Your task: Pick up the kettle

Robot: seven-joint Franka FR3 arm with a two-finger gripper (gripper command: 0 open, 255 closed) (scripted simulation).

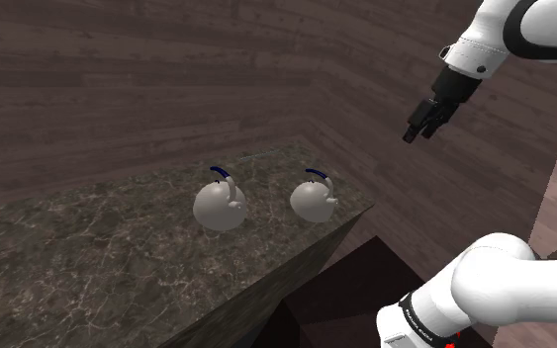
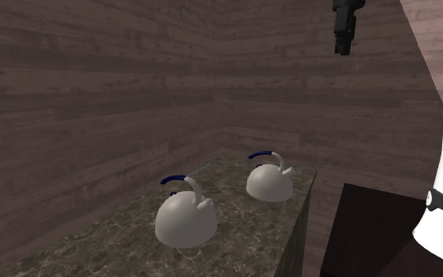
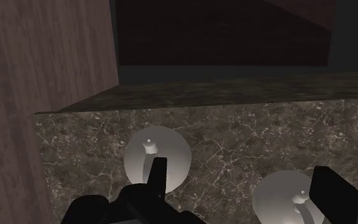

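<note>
Closest to the shoulder camera, the white Franka arm [image 1: 489, 292] is reaching up from the lower right and bending over the scene. Its black gripper [image 1: 419, 127] [image 2: 344, 43] [image 3: 240, 168] is hanging high in the air, well apart from everything below. In the wrist view the fingers [image 3: 158, 178] are standing wide apart with nothing clasped between them.

Beneath them, the dark, pale-veined marbled table [image 1: 88, 247] [image 2: 109, 236] [image 3: 234, 127] is carrying two pale grey, round-bodied kettles with dark blue handles, both sitting upright. The end kettle [image 1: 312, 201] [image 2: 269, 183] [image 3: 177, 159] is resting near the table's free corner, at the shoulder view's right. The other kettle [image 1: 219, 206] [image 2: 184, 220] [image 3: 276, 197] is sitting near it without touching, further along the table. Being alike, they are giving no clue as to which one is meant. Behind them, brown wood-planked walls [image 1: 118, 89] are closing in the table on two sides.

Judging from this, the task is standing at its very start, since no kettle is being touched or lifted. Choosing a kettle, descending over its handle, closing on it and raising it are all remaining to be done.
</note>
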